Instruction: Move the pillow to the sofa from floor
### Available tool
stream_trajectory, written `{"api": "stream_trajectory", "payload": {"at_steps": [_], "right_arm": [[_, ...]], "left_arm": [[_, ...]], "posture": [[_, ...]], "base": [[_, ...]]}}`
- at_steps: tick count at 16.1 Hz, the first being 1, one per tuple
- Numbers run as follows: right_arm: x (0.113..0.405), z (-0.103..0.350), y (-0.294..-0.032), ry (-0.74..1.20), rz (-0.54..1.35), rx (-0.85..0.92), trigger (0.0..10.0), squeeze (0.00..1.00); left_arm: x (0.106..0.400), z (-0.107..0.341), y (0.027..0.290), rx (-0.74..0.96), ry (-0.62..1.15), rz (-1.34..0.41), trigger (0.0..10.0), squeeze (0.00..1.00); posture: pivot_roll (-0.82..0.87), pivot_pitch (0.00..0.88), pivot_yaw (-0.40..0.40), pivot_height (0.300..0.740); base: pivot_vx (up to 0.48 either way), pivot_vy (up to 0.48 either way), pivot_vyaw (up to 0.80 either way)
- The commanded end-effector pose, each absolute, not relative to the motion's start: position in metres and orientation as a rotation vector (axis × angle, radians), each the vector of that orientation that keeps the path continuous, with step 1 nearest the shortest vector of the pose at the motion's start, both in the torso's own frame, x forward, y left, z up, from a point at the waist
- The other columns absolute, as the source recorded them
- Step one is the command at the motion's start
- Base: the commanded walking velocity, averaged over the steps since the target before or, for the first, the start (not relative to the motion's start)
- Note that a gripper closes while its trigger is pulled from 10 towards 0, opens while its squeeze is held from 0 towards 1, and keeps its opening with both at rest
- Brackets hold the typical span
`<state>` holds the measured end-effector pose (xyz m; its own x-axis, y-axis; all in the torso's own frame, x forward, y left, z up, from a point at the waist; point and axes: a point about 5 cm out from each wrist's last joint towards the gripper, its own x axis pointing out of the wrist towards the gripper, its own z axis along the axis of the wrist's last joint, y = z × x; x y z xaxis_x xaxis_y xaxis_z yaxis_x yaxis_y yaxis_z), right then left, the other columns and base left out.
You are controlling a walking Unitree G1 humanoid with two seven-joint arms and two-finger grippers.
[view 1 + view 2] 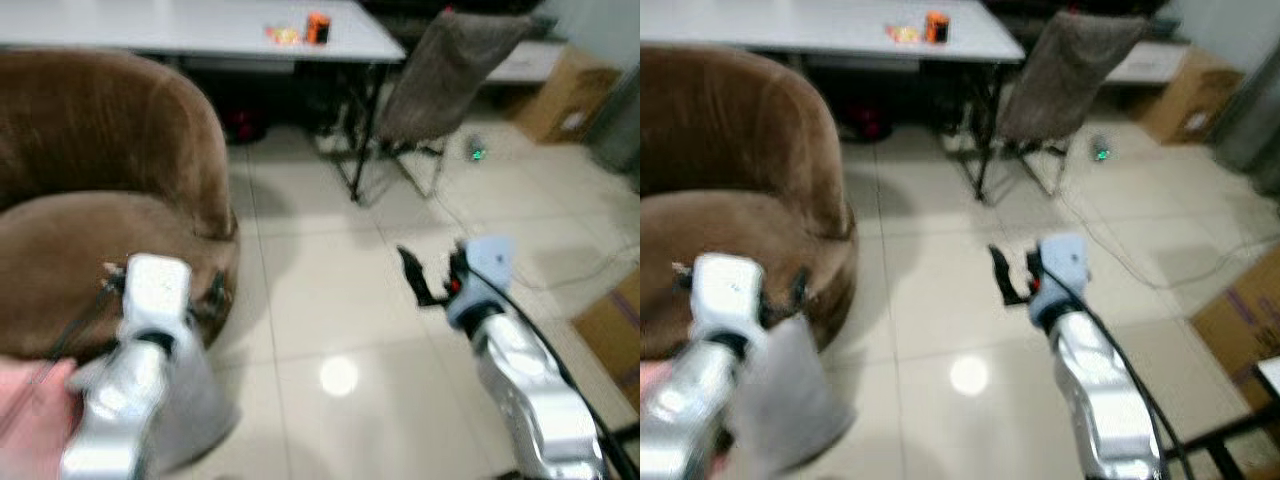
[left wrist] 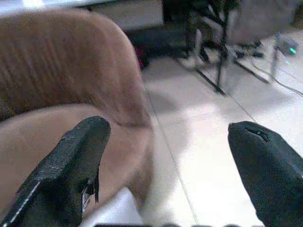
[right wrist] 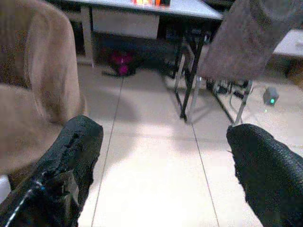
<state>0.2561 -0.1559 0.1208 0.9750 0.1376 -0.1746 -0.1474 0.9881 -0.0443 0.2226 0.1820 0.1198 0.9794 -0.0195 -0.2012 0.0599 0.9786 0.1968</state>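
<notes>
The left jaws (image 2: 165, 161) stand wide open with nothing between them, hanging over the near right edge of the brown sofa (image 1: 110, 200), where the seat meets the pale tiled floor (image 1: 330, 300). The right jaws (image 3: 163, 170) are spread just as wide and empty, held out over bare tiles to the right of the sofa.

Below the left arm, at the near left, a pale grey shape (image 1: 790, 400) leans against the sofa's front and rests on the floor; the picture is blurred there, but it is probably the pillow, and the left jaws have no hold of it. A pinkish soft mass (image 1: 30, 420) sits at the very near left corner, too smeared to name.

Farther off, a white bench (image 1: 200, 25) runs along the far side behind the sofa, with a small orange item (image 1: 318, 27) and something yellowish beside it on top. To the right of the bench stands a folding chair (image 1: 440, 70) draped in grey-brown cloth. Cardboard boxes (image 1: 565, 95) lie at the far right, and a cable trails over the tiles near them.
</notes>
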Motion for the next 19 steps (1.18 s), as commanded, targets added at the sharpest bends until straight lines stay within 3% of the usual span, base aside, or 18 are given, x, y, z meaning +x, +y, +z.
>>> {"api": "stream_trajectory", "payload": {"at_steps": [1,9,13,19], "right_arm": [[0.259,0.125,-0.154,0.129,0.124,-0.111,10.0,0.0],[0.259,0.129,-0.151,0.075,0.107,-0.068,10.0,0.0],[0.258,0.12,-0.148,0.131,0.121,-0.058,10.0,0.0],[0.258,0.119,-0.149,0.143,0.121,-0.029,10.0,0.0]], "left_arm": [[0.223,0.125,0.185,0.23,0.171,-0.042,10.0,0.0],[0.228,0.124,0.187,0.269,0.118,-0.039,10.0,0.0],[0.227,0.127,0.185,0.252,0.089,-0.078,10.0,0.0],[0.227,0.128,0.187,0.238,0.082,-0.084,10.0,0.0]], "posture": [[-0.03,0.0,-0.053,0.74],[-0.04,0.0,-0.04,0.74],[-0.04,0.0,-0.043,0.74],[-0.04,0.0,-0.042,0.74]], "base": [[0.0,0.0,0.8],[0.0,0.0,0.8],[0.0,0.0,0.0],[0.343,0.0,0.0]]}}
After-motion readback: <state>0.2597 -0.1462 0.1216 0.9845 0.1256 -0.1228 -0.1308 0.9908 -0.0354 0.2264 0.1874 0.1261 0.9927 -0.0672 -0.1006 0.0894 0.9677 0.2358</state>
